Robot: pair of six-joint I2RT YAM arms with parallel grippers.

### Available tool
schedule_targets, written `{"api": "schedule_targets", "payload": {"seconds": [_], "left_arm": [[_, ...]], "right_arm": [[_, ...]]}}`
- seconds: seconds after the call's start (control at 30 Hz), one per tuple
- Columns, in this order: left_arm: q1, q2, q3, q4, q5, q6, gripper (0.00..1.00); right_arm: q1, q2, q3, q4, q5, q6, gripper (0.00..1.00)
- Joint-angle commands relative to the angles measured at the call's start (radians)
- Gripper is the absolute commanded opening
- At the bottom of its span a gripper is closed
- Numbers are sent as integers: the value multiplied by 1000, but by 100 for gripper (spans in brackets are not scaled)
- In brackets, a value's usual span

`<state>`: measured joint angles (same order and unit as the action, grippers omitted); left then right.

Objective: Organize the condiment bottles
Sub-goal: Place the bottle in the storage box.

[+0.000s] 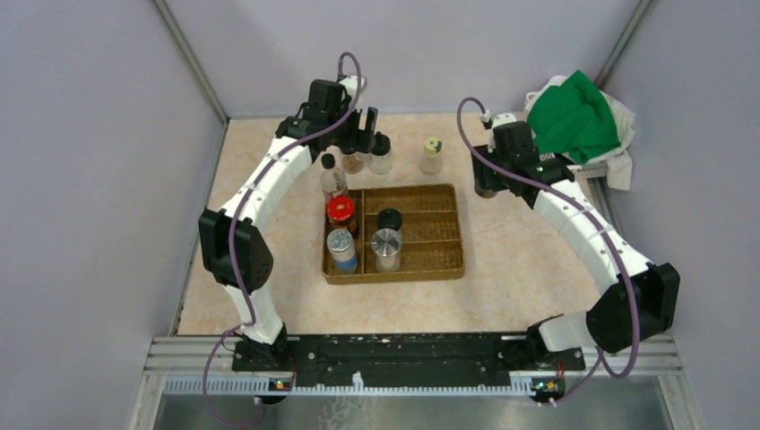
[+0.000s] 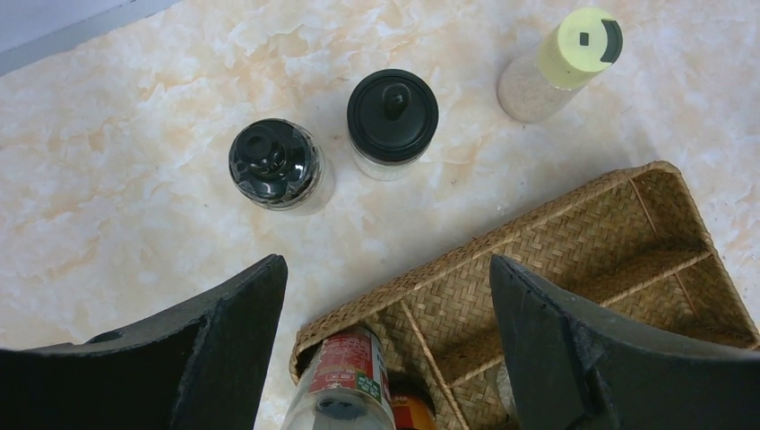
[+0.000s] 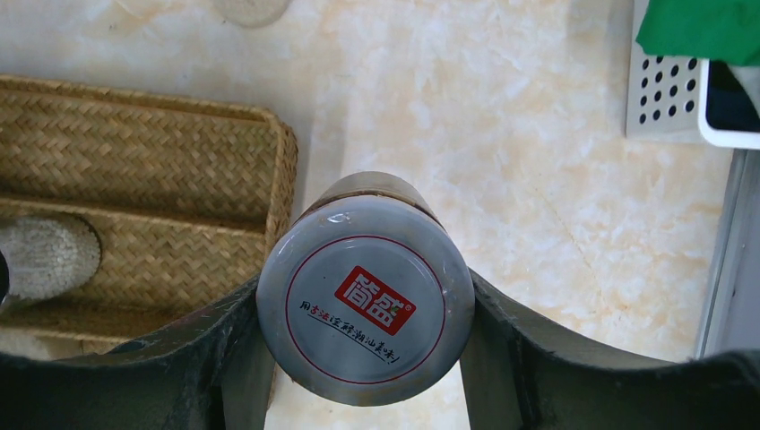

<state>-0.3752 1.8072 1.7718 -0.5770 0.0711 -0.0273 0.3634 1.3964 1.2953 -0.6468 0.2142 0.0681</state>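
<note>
**Right gripper clamps a jar off the tray's corner; left gripper gapes over the far row**

The woven tray (image 1: 448,235) sits mid-table (image 1: 520,278). At its 2 o'clock, just outside the far right corner, the right gripper (image 1: 488,179) has its fingers pressed on both sides of a grey-lidded jar (image 3: 366,300). A narrow strip of marble shows between jar and rim. Farther out at 2 o'clock, a green cloth (image 1: 574,116) is heaped at the table's edge.

At the tray's 12 o'clock, three bottles stand in a loose row, apart from one another: a wrapped black-capped jar (image 2: 273,164), a black-lidded jar (image 2: 392,116) and a yellow-green-topped shaker (image 2: 565,58). The left gripper (image 2: 385,269) hangs over them with fingers spread wide, holding nothing.

A tall red-labelled bottle (image 2: 345,376) stands at the 11 o'clock corner; I cannot tell which side of the rim. Four jars fill the tray's left half, a red-lidded jar (image 1: 340,211) among them. Marble runs wide along 6 and 3 o'clock.
</note>
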Motion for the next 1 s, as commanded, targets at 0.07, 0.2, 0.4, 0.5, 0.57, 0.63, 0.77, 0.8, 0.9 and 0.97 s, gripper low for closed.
{"api": "schedule_targets", "payload": {"seconds": [0.07,0.2,0.4,0.5,0.57,0.63,0.77,0.8,0.9,0.97], "left_arm": [[-6,-70,-9,23,0,-5,89],[-7,-77,-12,22,1,-9,89],[-9,-95,-23,18,-7,-10,89],[-8,-102,-26,12,-13,-10,89],[-9,-107,-31,10,-15,-8,89],[-9,-116,-37,9,-19,-8,89],[-10,-124,-49,10,-21,-10,89],[-9,-125,-52,9,-21,-10,89],[-9,-130,-59,11,-21,-11,89],[-9,-133,-62,11,-21,-12,89]], "right_arm": [[-5,-151,-63,52,-26,48,27],[5,-191,-115,43,-49,69,27],[68,-231,-162,32,-39,85,26],[107,-234,-173,26,-24,89,25],[129,-236,-179,26,-21,96,25],[151,-235,-183,28,-21,107,24],[195,-230,-191,34,-17,125,24],[212,-227,-190,36,-17,128,24],[252,-212,-189,41,-9,138,23],[275,-201,-186,49,-6,146,23]]}}
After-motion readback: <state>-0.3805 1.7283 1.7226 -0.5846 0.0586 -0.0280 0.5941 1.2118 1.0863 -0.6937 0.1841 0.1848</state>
